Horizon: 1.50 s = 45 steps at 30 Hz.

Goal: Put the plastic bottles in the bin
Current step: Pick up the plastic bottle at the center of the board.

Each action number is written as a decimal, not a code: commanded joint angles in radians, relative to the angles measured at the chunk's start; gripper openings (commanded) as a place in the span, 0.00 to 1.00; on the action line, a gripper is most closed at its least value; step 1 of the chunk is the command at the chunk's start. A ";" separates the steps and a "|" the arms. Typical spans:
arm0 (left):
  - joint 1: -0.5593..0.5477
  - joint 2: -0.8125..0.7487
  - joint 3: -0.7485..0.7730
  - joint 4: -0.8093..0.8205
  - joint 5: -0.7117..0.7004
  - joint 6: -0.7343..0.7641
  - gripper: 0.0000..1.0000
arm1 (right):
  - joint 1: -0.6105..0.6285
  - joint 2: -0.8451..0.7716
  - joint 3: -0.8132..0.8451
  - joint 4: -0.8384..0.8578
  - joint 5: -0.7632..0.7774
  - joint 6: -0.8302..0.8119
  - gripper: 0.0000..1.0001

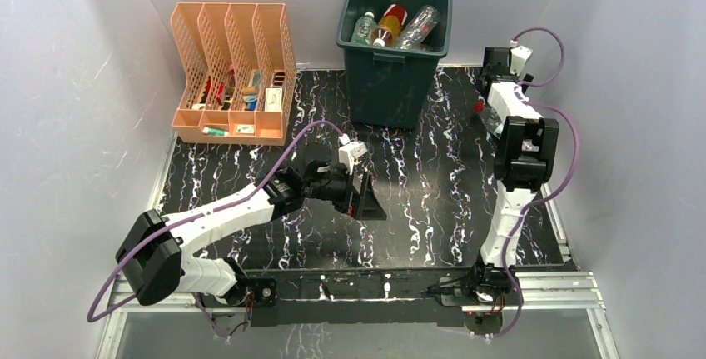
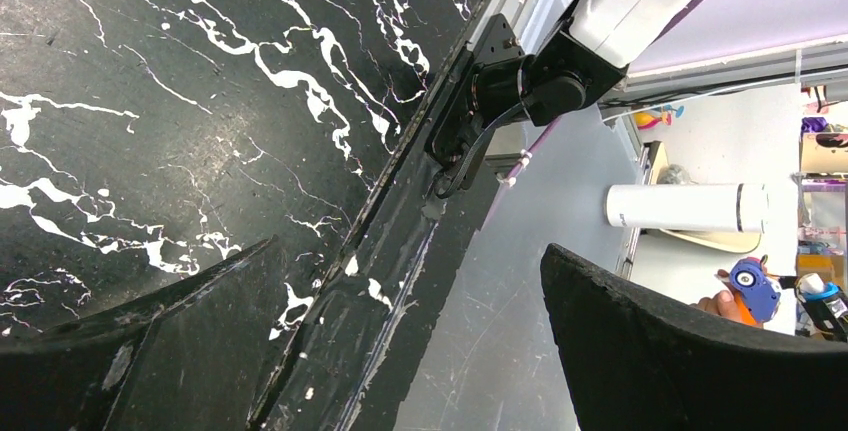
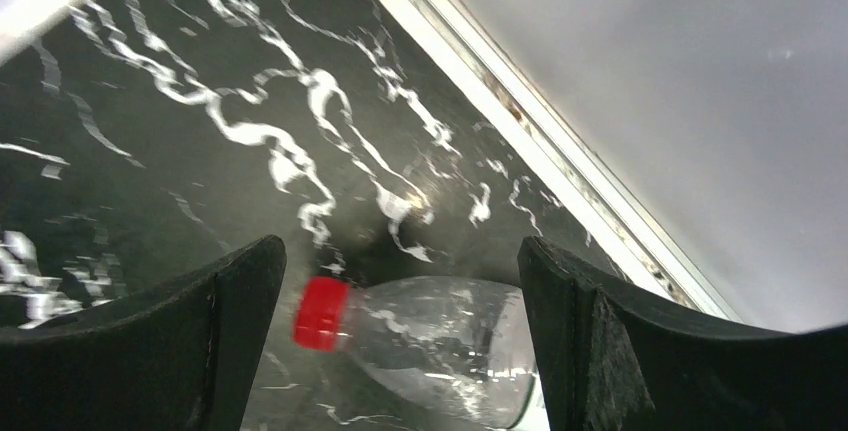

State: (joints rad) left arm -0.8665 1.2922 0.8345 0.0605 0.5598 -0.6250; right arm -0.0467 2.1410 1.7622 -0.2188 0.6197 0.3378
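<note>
The dark green bin stands at the back middle of the table with three plastic bottles showing inside it. A clear bottle with a red cap lies on its side at the far right of the table; from above its red cap and part of its body show beside the arm. My right gripper is open and is above this bottle, with the cap apart from the left finger and the body close to the right finger. My left gripper hangs open over the middle of the table with nothing between its fingers.
A peach slotted file organizer with small items stands at the back left. The table's metal edge rail and the grey wall run just beyond the lying bottle. The right arm's base sits at the near edge.
</note>
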 commanded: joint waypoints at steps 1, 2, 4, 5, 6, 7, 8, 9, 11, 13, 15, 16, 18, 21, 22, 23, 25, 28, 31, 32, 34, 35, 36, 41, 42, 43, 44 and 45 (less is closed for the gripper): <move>-0.003 -0.010 0.044 -0.008 0.015 0.016 0.98 | -0.045 0.001 0.007 -0.035 0.004 0.029 0.98; -0.005 -0.006 0.042 -0.002 0.018 0.016 0.98 | -0.048 -0.006 -0.012 -0.032 0.000 0.031 0.98; -0.004 0.000 0.037 0.011 0.025 0.011 0.98 | -0.056 -0.030 -0.057 -0.019 -0.008 0.039 0.98; -0.004 0.001 0.035 0.016 0.029 0.008 0.98 | -0.057 -0.043 -0.084 -0.006 -0.014 0.040 0.98; -0.003 0.000 0.033 0.018 0.030 0.008 0.98 | -0.058 -0.056 -0.105 -0.001 -0.019 0.041 0.98; -0.004 -0.003 0.030 0.020 0.032 0.005 0.98 | -0.059 -0.068 -0.123 -0.001 -0.028 0.048 0.98; -0.004 -0.005 0.029 0.022 0.030 0.004 0.98 | -0.059 -0.079 -0.150 -0.001 -0.039 0.057 0.98; -0.005 -0.010 0.027 0.020 0.029 0.003 0.98 | -0.059 -0.093 -0.175 0.000 -0.048 0.065 0.98; -0.004 -0.023 0.023 0.018 0.025 0.002 0.98 | -0.059 -0.121 -0.229 0.015 -0.078 0.079 0.98; -0.006 -0.036 0.016 0.017 0.019 -0.005 0.98 | -0.058 -0.152 -0.280 0.021 -0.097 0.093 0.98; -0.008 -0.050 0.011 0.014 0.013 -0.008 0.98 | -0.055 -0.194 -0.335 0.027 -0.116 0.110 0.97; -0.009 -0.056 0.009 0.012 0.008 -0.010 0.98 | -0.049 -0.217 -0.366 0.038 -0.120 0.114 0.97; -0.014 -0.063 0.003 0.011 0.001 -0.014 0.98 | -0.040 -0.278 -0.423 0.048 -0.126 0.125 0.97; -0.019 -0.069 -0.002 0.013 -0.006 -0.020 0.98 | -0.028 -0.361 -0.500 0.047 -0.152 0.163 0.97; -0.020 -0.069 -0.003 0.013 -0.009 -0.021 0.98 | -0.024 -0.387 -0.524 0.044 -0.162 0.176 0.97; -0.024 -0.071 -0.002 0.012 -0.012 -0.023 0.98 | -0.019 -0.427 -0.553 0.045 -0.172 0.185 0.97; -0.028 -0.072 -0.002 0.009 -0.019 -0.026 0.98 | 0.002 -0.486 -0.602 0.048 -0.178 0.193 0.97; -0.035 -0.074 0.001 0.001 -0.031 -0.030 0.98 | 0.037 -0.558 -0.668 0.036 -0.182 0.202 0.97; -0.042 -0.075 0.000 -0.003 -0.042 -0.032 0.98 | 0.075 -0.612 -0.714 0.028 -0.192 0.197 0.97; -0.045 -0.077 0.002 -0.007 -0.045 -0.033 0.98 | 0.077 -0.625 -0.725 0.023 -0.196 0.195 0.97; -0.053 -0.082 0.006 -0.016 -0.054 -0.033 0.98 | 0.077 -0.649 -0.743 0.026 -0.178 0.180 0.97; -0.056 -0.086 0.008 -0.023 -0.060 -0.034 0.98 | 0.077 -0.656 -0.744 0.035 -0.171 0.165 0.97; -0.061 -0.090 0.009 -0.028 -0.067 -0.032 0.98 | 0.076 -0.659 -0.735 0.037 -0.159 0.149 0.97; -0.076 -0.105 0.006 -0.039 -0.093 -0.037 0.98 | 0.055 -0.601 -0.658 0.015 -0.153 0.110 0.98; -0.081 -0.108 0.005 -0.039 -0.098 -0.039 0.98 | 0.032 -0.585 -0.651 0.007 -0.164 0.113 0.98; -0.086 -0.111 0.005 -0.038 -0.104 -0.041 0.98 | 0.021 -0.580 -0.650 0.003 -0.175 0.118 0.98; -0.090 -0.113 0.005 -0.037 -0.109 -0.044 0.98 | 0.018 -0.580 -0.658 0.008 -0.193 0.123 0.98; -0.094 -0.115 0.003 -0.035 -0.114 -0.046 0.98 | 0.018 -0.582 -0.672 0.019 -0.210 0.126 0.98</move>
State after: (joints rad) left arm -0.9424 1.2156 0.8387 0.0345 0.4698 -0.6594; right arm 0.0006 1.5513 1.0649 -0.2195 0.4381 0.4702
